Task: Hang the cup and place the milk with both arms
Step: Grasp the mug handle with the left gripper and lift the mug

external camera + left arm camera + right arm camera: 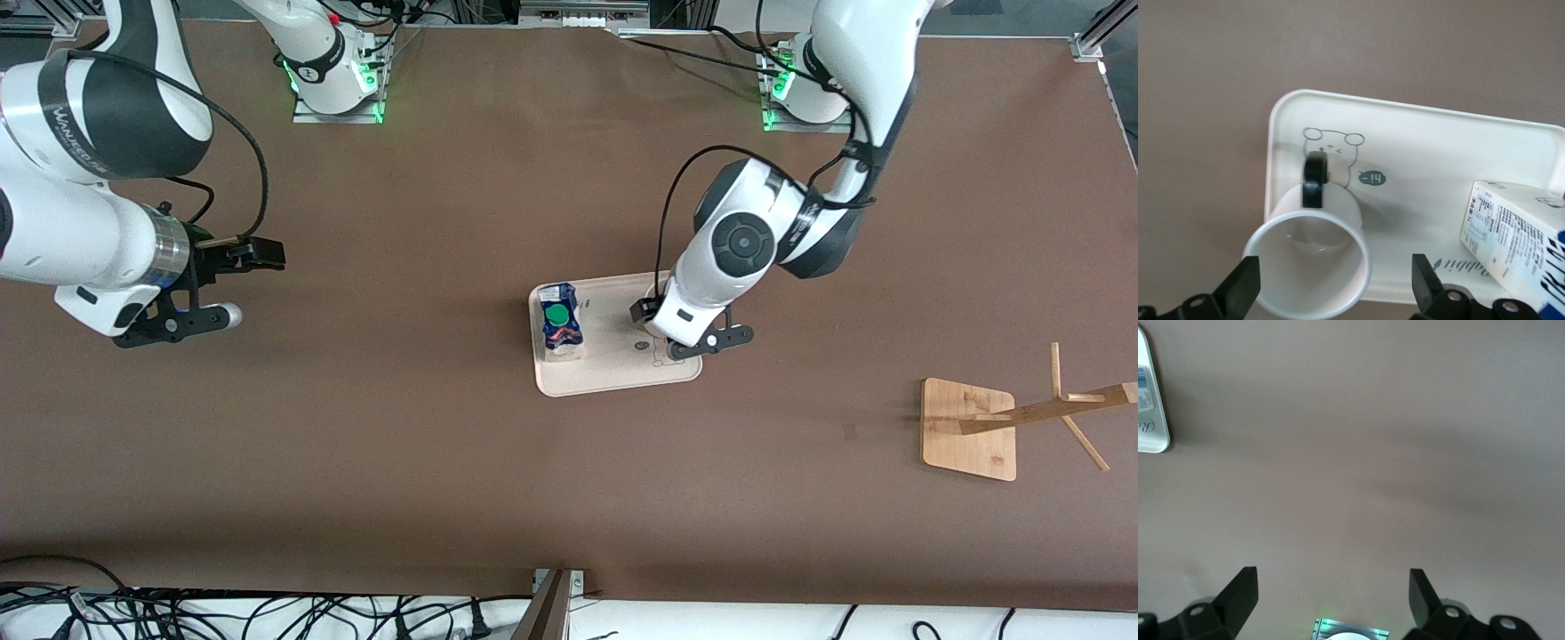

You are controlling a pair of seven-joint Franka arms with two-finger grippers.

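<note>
**Left gripper over the cup on the tray; right arm waiting aside**

The left gripper [1333, 283] hangs low over the cream tray [613, 378], its jaws spread wide and gripping nothing. The cup [1313, 257] stands upright on the tray, its open mouth turned up toward the jaws and framed between the two black fingertips [1241, 283]; neither fingertip is seen touching the rim. The cup's thin black handle [1315, 179] points away from the jaws, above a printed bear drawing [1333, 148] on the tray floor. In the front view the arm's wrist hides nearly the whole cup.

The milk [561, 322] stands on the same tray, outside the left jaws, toward the right arm's end of the tray; its green cap [557, 314] faces up. A printed side of the carton shows just beside one fingertip in the left wrist view.

The right gripper [236, 284] waits over bare brown table [400, 444] near the right arm's end, jaws released and empty; only a tray corner [1151, 420] shows well clear of them.

The wooden rack [1013, 418] stands toward the left arm's end, well apart from both grippers.
</note>
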